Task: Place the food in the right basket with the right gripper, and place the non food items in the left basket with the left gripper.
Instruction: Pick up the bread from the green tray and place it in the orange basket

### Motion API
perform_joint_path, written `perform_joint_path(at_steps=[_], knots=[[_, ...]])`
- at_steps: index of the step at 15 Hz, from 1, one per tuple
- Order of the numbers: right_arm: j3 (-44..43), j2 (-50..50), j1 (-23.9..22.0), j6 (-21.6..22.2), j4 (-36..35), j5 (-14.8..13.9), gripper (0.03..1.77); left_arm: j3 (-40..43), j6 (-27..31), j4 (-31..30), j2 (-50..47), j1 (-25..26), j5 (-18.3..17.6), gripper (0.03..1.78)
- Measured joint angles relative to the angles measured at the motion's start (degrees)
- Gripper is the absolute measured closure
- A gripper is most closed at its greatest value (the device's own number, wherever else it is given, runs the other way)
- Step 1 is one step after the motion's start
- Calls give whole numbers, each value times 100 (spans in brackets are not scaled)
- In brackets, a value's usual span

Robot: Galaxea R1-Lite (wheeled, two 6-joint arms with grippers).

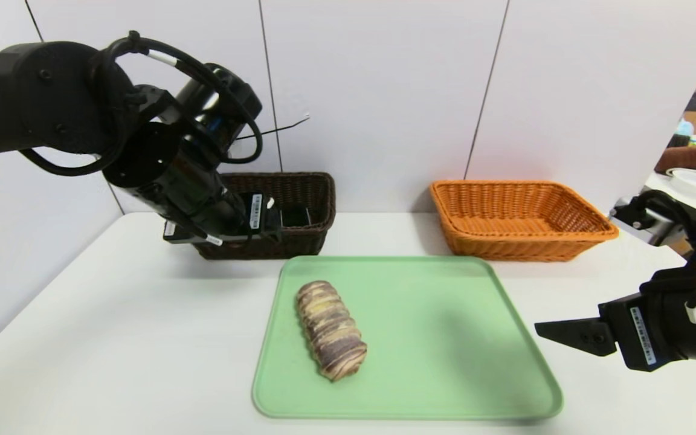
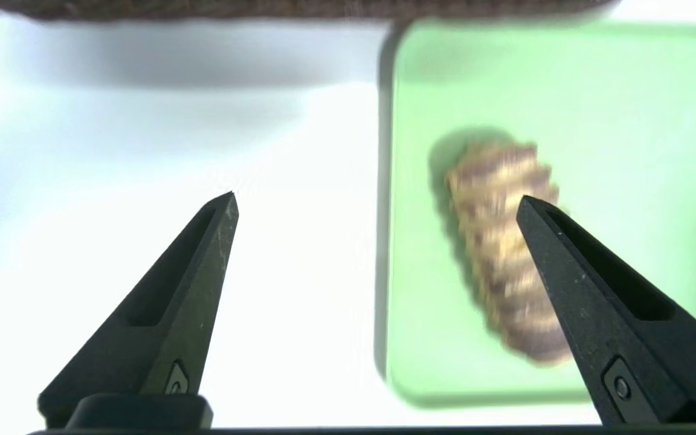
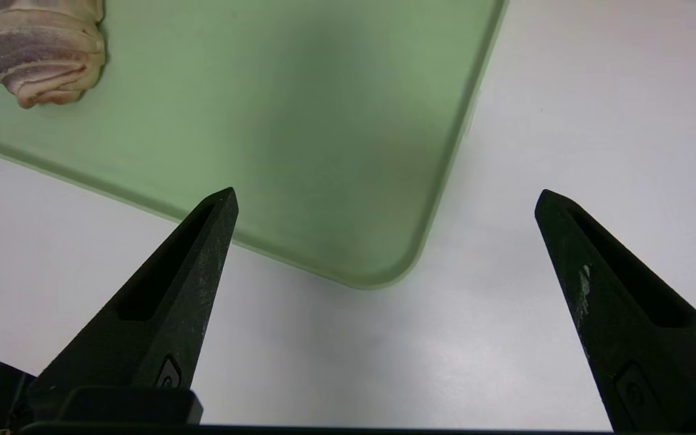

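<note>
The food, a marbled brown and purplish ridged roll point(image 1: 331, 330) point(image 2: 505, 254) point(image 3: 43, 51), lies on the left half of a green tray point(image 1: 444, 362). My left gripper point(image 1: 290, 219) point(image 2: 378, 199) hangs open and empty at the front of the left basket point(image 1: 312, 187), a dark brown wicker one. It hides most of that basket's inside. The non food items are mostly out of view. The right basket point(image 1: 589, 208), orange wicker, stands at the back right with nothing showing in it. My right gripper point(image 1: 565, 332) point(image 3: 385, 192) stays open and empty, low beside the tray's near right corner.
Tray and baskets rest on a white table point(image 1: 142, 332) that ends at a white panelled wall behind the baskets. Beyond the table's right edge there is another table with clutter point(image 1: 692, 157).
</note>
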Motion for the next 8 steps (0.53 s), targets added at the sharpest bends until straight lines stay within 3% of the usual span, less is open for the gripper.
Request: perform_joint_path(at_steps=[4,8], knots=[[-457,377,260,124,0,-11,10,922,739,-17,-733,-21,-373,15],[-1248,1091,750,662,0,-29,10,1654,1451,-28,-1408,-16,-625,14]])
